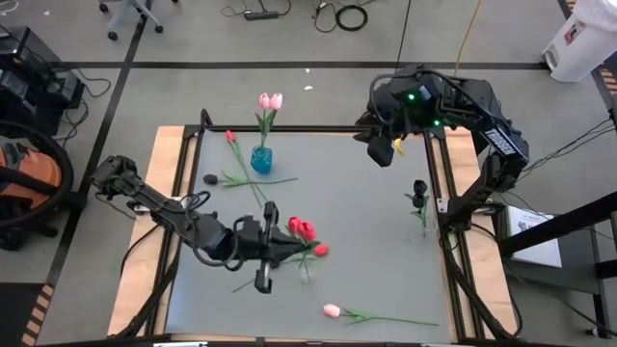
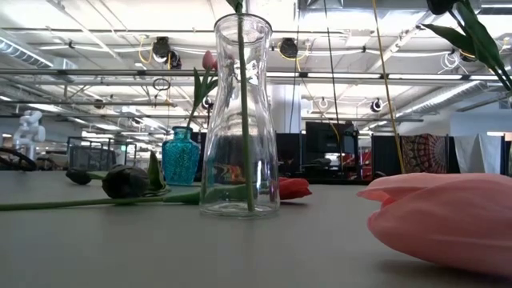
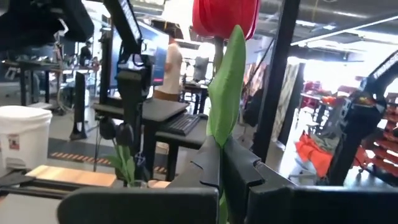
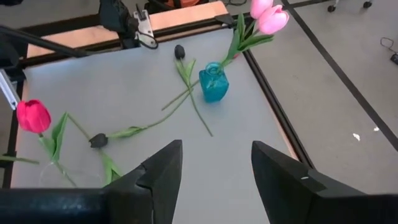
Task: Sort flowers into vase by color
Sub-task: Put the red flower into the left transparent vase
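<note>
High view: grey desk point(image 1: 366, 241) seen in workshop with cabled floor. Left tool point(image 1: 273, 244) closed on red tulip point(image 1: 302, 229) beside clear vase point(image 1: 307, 270), vase just right of tool. Right tool point(image 1: 379, 152) held over far right edge.

Low view: clear vase point(image 2: 239, 120) seen upright, one stem inside. Black tulip point(image 2: 125, 182) laid flat, stem along desk.

Left wrist view: gripped tulip point(image 3: 225, 17) seen upright, long axis vertical, head up.

Right wrist view: fingers spread, nothing gripped. Blue vase point(image 4: 213, 82) with pink tulips point(image 4: 268, 15) seen ahead.
</note>
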Available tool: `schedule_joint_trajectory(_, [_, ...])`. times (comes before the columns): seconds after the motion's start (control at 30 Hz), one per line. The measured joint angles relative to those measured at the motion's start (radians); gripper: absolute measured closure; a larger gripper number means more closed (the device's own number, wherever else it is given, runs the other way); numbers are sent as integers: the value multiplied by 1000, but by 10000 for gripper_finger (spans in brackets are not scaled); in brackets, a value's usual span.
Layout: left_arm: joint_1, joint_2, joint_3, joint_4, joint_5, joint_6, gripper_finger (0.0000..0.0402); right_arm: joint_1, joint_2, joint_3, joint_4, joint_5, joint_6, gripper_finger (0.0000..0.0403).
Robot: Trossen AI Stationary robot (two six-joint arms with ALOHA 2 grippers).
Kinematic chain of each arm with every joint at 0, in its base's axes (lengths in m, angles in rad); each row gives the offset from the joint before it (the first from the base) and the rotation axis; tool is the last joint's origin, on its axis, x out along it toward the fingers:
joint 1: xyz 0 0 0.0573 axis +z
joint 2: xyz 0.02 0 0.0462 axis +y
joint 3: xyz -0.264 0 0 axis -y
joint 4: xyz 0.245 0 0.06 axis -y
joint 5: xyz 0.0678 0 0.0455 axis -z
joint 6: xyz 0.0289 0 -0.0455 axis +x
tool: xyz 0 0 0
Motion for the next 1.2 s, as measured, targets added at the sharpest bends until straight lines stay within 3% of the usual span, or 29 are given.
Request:
schedule_joint_trajectory(0.5, [48, 2, 0, -1, 26, -3, 400, 5, 0, 0, -38, 3, -10, 218])
schedule_joint_trajectory(1.2, [58, 118, 0, 17, 28, -105, 400, 5, 0, 0, -40, 3, -15, 218])
